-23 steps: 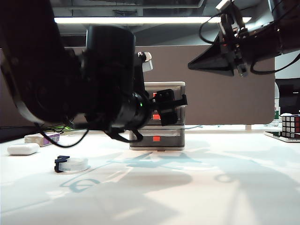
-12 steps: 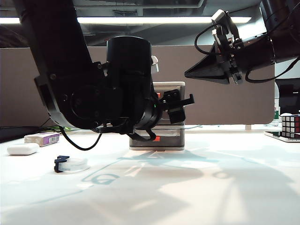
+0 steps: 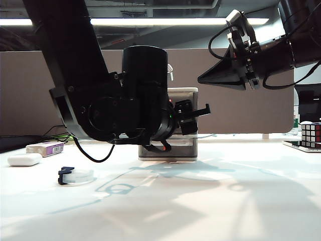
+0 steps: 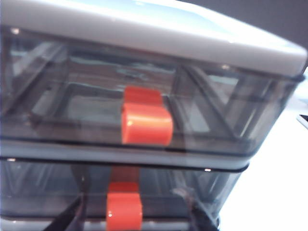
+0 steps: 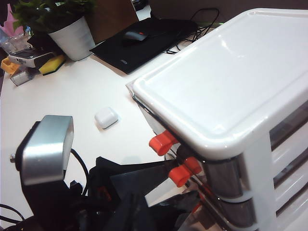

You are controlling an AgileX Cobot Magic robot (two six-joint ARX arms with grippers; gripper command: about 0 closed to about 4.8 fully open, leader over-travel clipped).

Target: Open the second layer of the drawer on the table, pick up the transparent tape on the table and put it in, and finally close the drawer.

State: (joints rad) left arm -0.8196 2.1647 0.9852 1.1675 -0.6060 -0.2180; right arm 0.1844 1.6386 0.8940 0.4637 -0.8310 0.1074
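So the second layer of the drawer [image 4: 120, 197] is still shut, sitting flush in the drawer [image 3: 181, 125] cabinet toward the far middle of the surface [image 3: 210, 201]. What's changing: over the last second the left arm has been pushing in toward the cabinet front, and the left gripper [image 4: 132, 219] is now lining up right on the middle red-orange handle [image 4: 124, 206]. In the left wrist view the two dark fingers [image 4: 67, 219] are standing either side of that handle, one on each flank. The jaws have been narrowing from where they were a second ago, but they're still partly open and I can't see them actually pinching the handle yet, so nothing's held as far as I can tell. The top handle [image 4: 146, 122] is above them, untouched.

In the exterior view the left arm is now covering most of the cabinet front, further right than before.

The right gripper [image 3: 208, 79] is hanging high up on the right, above the cabinet top, pointing left; whether its jaws are open or closed I can't tell from these shots, and it's carrying nothing I can see.

The transparent tape [image 3: 75, 175] is lying on the near left of the surface, well apart from everything.

My read: the closing-on-the-handle bit is underway, the pull comes next, so we're early on.
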